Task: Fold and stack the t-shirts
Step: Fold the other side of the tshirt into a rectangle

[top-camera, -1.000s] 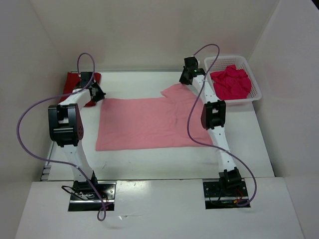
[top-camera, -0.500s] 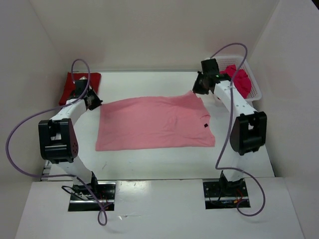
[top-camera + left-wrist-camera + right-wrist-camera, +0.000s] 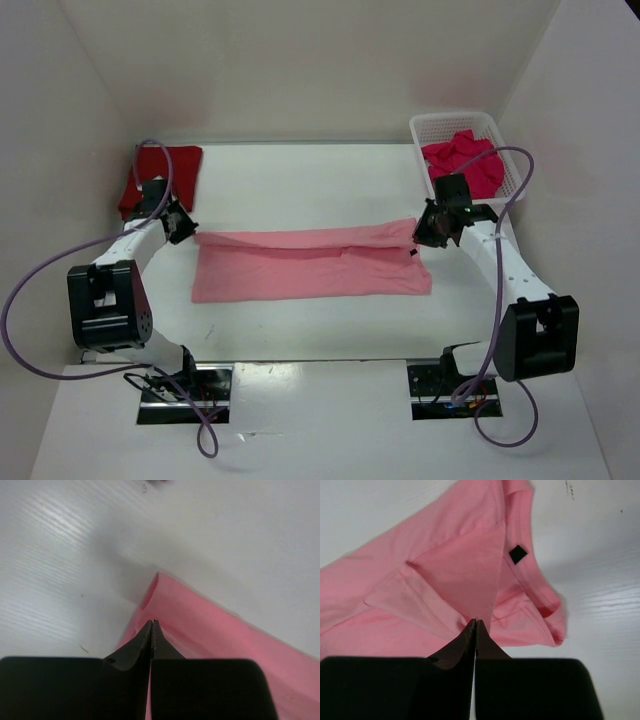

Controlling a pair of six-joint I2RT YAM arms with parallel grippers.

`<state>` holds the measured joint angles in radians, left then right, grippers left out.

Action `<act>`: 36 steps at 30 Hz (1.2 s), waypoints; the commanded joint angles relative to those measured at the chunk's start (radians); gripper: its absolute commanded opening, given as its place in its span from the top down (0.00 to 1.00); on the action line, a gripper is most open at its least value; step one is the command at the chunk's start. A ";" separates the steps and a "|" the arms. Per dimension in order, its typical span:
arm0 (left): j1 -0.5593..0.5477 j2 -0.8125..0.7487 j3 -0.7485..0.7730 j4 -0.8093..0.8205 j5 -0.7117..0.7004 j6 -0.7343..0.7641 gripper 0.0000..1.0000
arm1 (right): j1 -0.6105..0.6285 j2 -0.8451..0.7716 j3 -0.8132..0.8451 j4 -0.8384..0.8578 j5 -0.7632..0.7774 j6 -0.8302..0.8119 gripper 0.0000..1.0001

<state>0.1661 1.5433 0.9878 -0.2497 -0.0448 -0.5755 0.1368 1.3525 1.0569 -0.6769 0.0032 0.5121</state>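
Observation:
The light pink t-shirt [image 3: 310,265] lies across the middle of the table, its far half drawn over toward the near edge. My left gripper [image 3: 185,232] is shut on its far left edge; the pink cloth [image 3: 210,630] runs from the closed tips [image 3: 152,622]. My right gripper [image 3: 425,232] is shut on its far right edge, near the collar and black tag [image 3: 518,554]; the tips [image 3: 476,621] pinch a pink fold [image 3: 465,575]. The dark red t-shirt [image 3: 160,170] lies at the far left. The crimson-magenta t-shirt [image 3: 465,165] sits bunched in the basket.
The white lattice basket [image 3: 500,125] stands at the far right corner. White walls close in the table on the left, back and right. Purple cables loop off both arms.
Both grippers have moved toward the near edge, carrying the pink shirt's far edge over the lower half. The shirt has gone from spread flat to a narrow folded band.

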 commanded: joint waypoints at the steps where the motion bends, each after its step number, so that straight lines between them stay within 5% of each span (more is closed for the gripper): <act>1: 0.016 -0.032 -0.014 -0.020 -0.027 0.023 1.00 | -0.014 -0.064 -0.043 -0.035 0.007 0.020 1.00; 8: 0.035 -0.041 -0.046 -0.063 -0.027 0.023 0.91 | -0.014 -0.043 -0.043 -0.085 -0.011 0.020 0.90; 9: 0.035 -0.052 -0.046 -0.063 -0.015 0.014 0.88 | -0.014 -0.043 -0.052 -0.102 -0.011 0.029 0.83; 13: 0.072 -0.133 -0.046 -0.072 0.010 -0.043 0.59 | -0.014 -0.087 -0.052 -0.115 -0.020 0.029 0.68; 15: 0.072 -0.176 -0.046 -0.060 0.035 -0.043 0.59 | -0.014 -0.087 -0.052 -0.093 -0.034 0.029 0.68; 19: 0.027 -0.206 -0.046 -0.008 0.131 -0.053 0.59 | 0.073 0.019 -0.011 -0.020 -0.013 0.029 0.97; 22: -0.075 -0.187 -0.069 0.038 0.146 -0.053 0.59 | 0.118 0.140 0.053 0.072 -0.003 0.029 1.00; 24: -0.144 -0.167 -0.084 0.062 0.146 -0.063 0.59 | 0.151 0.223 0.072 0.117 0.018 0.039 0.95; 25: -0.158 -0.167 -0.100 0.072 0.146 -0.072 0.57 | 0.162 0.253 0.101 0.129 0.018 0.039 0.80; 28: -0.191 -0.137 -0.121 0.101 0.146 -0.083 0.57 | 0.213 0.342 0.139 0.181 0.046 0.039 0.68; 36: -0.200 -0.091 -0.144 0.122 0.183 -0.092 0.57 | 0.256 0.462 0.199 0.227 0.093 0.039 0.60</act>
<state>-0.0341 1.4578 0.8436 -0.1871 0.1123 -0.6498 0.3908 1.8008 1.2060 -0.5114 0.0471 0.5526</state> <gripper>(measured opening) 0.426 0.400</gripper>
